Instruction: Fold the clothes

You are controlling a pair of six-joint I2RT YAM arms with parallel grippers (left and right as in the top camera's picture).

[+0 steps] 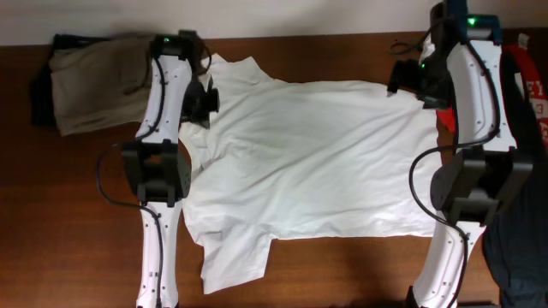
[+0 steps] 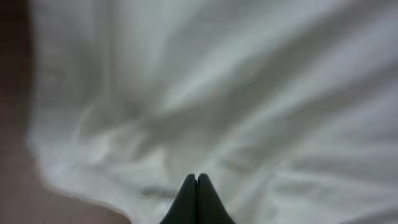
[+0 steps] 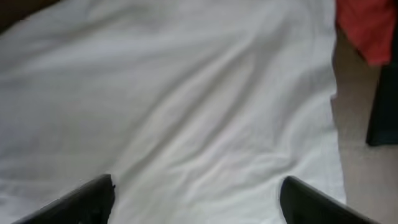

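The white T-shirt (image 1: 317, 162) lies spread flat on the brown table, with one sleeve at the back left and one at the front left. My left gripper (image 1: 208, 98) is shut, its tips together just above the shirt's back-left shoulder area; the left wrist view shows the closed fingers (image 2: 197, 179) over wrinkled white fabric (image 2: 249, 93). My right gripper (image 1: 401, 79) is open above the shirt's back-right corner; in the right wrist view its fingers (image 3: 198, 185) are wide apart over the shirt (image 3: 186, 93). A red garment (image 1: 537, 94) and a black garment (image 1: 514, 248) lie at the right.
A folded khaki-beige garment (image 1: 94, 81) lies at the back left on something dark (image 1: 41, 94). The red garment (image 3: 367, 25) and black cloth (image 3: 385, 106) lie just past the shirt's right hem. Bare wood (image 1: 68, 214) shows at the front left.
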